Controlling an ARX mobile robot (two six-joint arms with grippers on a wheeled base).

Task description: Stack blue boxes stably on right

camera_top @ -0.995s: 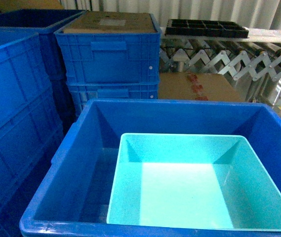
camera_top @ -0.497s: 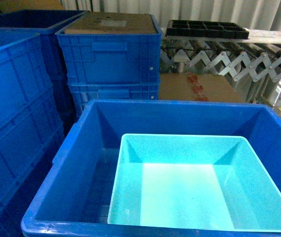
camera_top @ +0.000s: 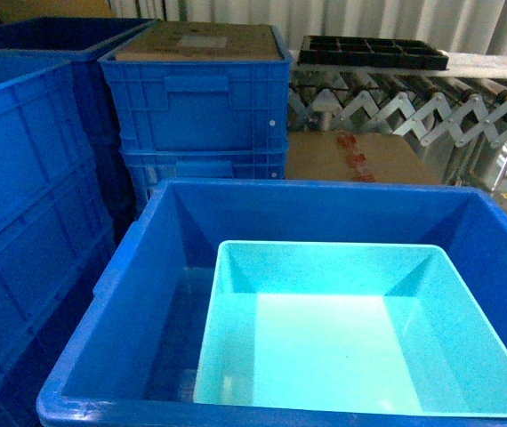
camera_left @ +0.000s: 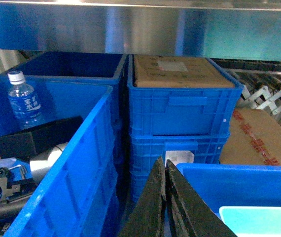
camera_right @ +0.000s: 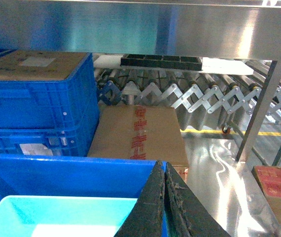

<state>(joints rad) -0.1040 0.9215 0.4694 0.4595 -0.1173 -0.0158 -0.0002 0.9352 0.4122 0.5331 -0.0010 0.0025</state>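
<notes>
Royal-blue tub's [camera_top: 147,294] near rim and right wall cropped.

Printed characters on the water bottle's label and, in red, on the cardboard.

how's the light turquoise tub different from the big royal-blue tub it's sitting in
The light turquoise plastic tub is smaller and paler; the royal-blue plastic tub is larger and darker. The turquoise one sits nested inside, toward the royal-blue one's right side, leaving a gap on the left. Both are smooth-walled, open-topped and empty apart from that nesting.

Light: bright, even, from overhead.
Glare: shiny steel floor [camera_right: 214,153] beyond the right gripper [camera_right: 163,197].
Focus: both grippers' black fingers fairly sharp.
</notes>
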